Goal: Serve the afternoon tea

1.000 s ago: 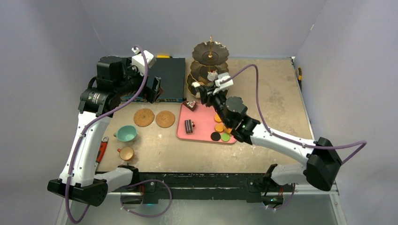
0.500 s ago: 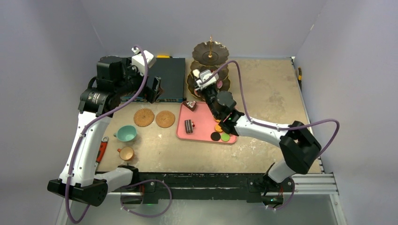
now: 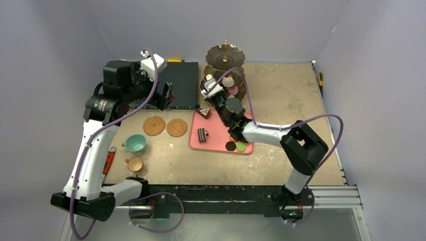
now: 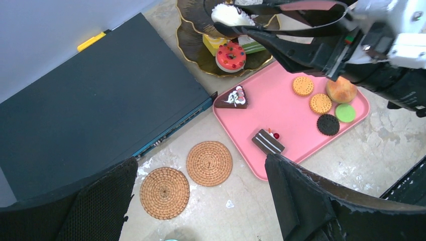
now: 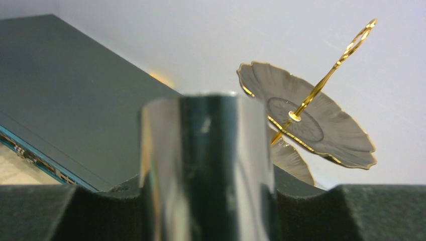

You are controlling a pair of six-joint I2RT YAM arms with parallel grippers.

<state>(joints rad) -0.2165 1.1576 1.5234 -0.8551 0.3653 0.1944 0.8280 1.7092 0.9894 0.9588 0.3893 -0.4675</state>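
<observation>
The dark three-tier stand [image 3: 224, 52] stands at the back, with a pink donut [image 4: 231, 55] and other small cakes on its bottom tier. My right gripper [image 3: 219, 102] is shut on the black tongs [image 4: 301, 30], whose shiny handle fills the right wrist view [image 5: 208, 150]. The tongs grip a white cake [image 4: 228, 14] over the stand's lower tiers. My left gripper [image 3: 163, 95] hangs open and empty high above two woven coasters [image 4: 209, 163]. The teal cup [image 3: 134, 143] and the tan cup [image 3: 135, 164] stand at the front left.
The pink tray [image 3: 218, 133] holds a chocolate wedge [image 4: 234, 98], a layered cake [image 4: 268, 141], biscuits, a bun and macarons. A dark flat box [image 3: 178, 83] lies behind the coasters. A red-handled tool [image 3: 109, 160] lies at the left edge.
My right arm has folded in and its wrist has moved left along the stand, carrying the tongs and the white cake. The left arm has not moved.
</observation>
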